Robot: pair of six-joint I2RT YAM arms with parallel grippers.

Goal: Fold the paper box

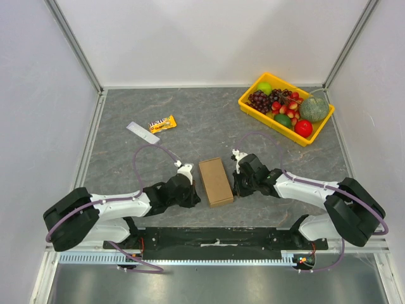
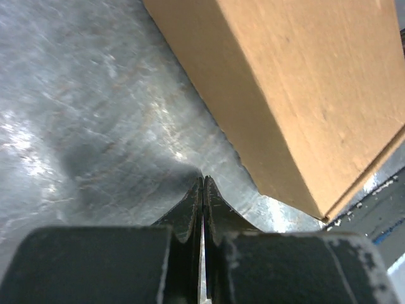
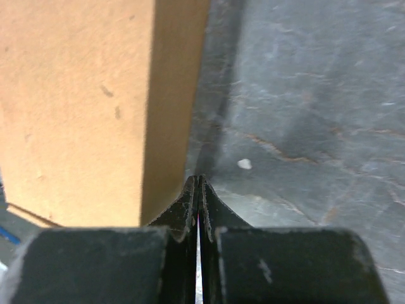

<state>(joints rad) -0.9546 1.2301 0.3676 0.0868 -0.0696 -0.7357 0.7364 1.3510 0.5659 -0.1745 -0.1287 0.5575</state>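
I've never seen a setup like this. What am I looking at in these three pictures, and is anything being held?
Two robot arms are bolted at the near edge of a grey table. One picture looks down from above; the other two come from a camera on each wrist. A closed paper box lies on it between the arms. The left fingers and right fingers are pressed shut beside it, holding nothing. Farther back sit a yellow tray of fruit and a snack packet.
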